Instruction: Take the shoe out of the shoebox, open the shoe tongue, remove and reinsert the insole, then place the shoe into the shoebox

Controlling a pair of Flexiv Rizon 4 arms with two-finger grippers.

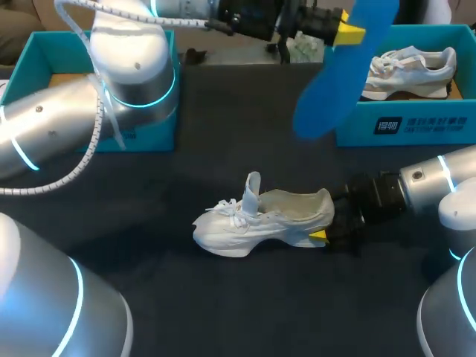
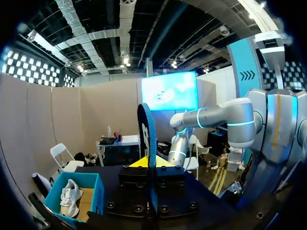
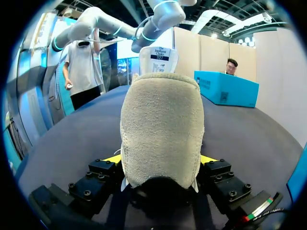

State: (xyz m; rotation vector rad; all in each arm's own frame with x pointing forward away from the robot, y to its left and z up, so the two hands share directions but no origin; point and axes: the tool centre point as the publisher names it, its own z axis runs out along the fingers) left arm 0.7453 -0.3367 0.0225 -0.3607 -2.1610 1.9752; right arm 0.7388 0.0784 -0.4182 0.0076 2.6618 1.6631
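Blue insole is hanging pinched in left gripper over tabletop's far edge; right gripper is clamping shoe heel.

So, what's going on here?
The left gripper holds the blue insole raised in the air. The right gripper is shut on the heel of the white shoe, which stands on the table with its tongue up. The insole is out and not yet back in. Another shoe lies in the box at far right.
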